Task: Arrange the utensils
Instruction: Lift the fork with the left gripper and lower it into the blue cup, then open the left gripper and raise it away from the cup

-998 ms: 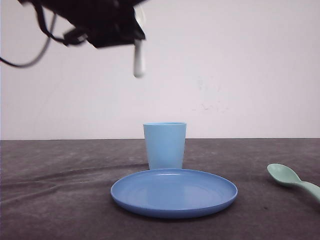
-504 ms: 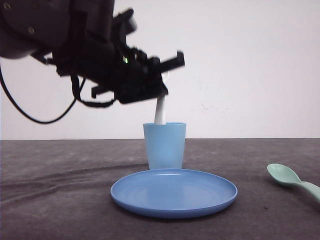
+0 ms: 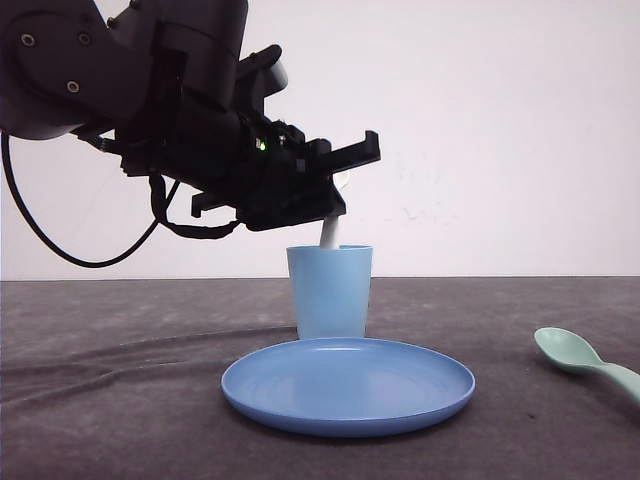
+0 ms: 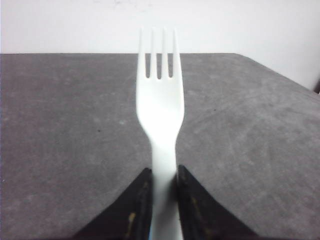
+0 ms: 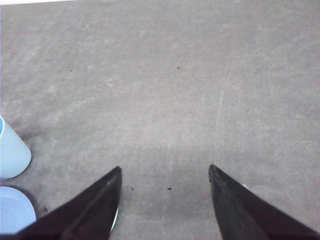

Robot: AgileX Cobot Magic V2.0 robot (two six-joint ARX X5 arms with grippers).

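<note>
Here, fork (image 4: pixel 161 107) clamped at the handle by left gripper (image 3: pixel 325 215), handle end dipping into cup (image 3: pixel 330 290) behind plate (image 3: pixel 348 385).

Possible fault: fork tilted on release, striking the rim and tipping the light cup or dropping outside. Right gripper (image 5: pixel 165 200) spread wide, empty, above bare table (image 5: pixel 200 75). Count: one fork, one spoon (image 3: pixel 585 362) lying far right, one cup, one plate.

Bench (image 3: pixel 120 400) — dark grey, creased cloth top. Round blue plate (image 3: pixel 348 385) lies at centre front; light blue cup (image 3: pixel 330 291) stands upright just behind it. Mint-green spoon (image 3: pixel 585 362) lies at the right edge, well apart from the plate.
</note>
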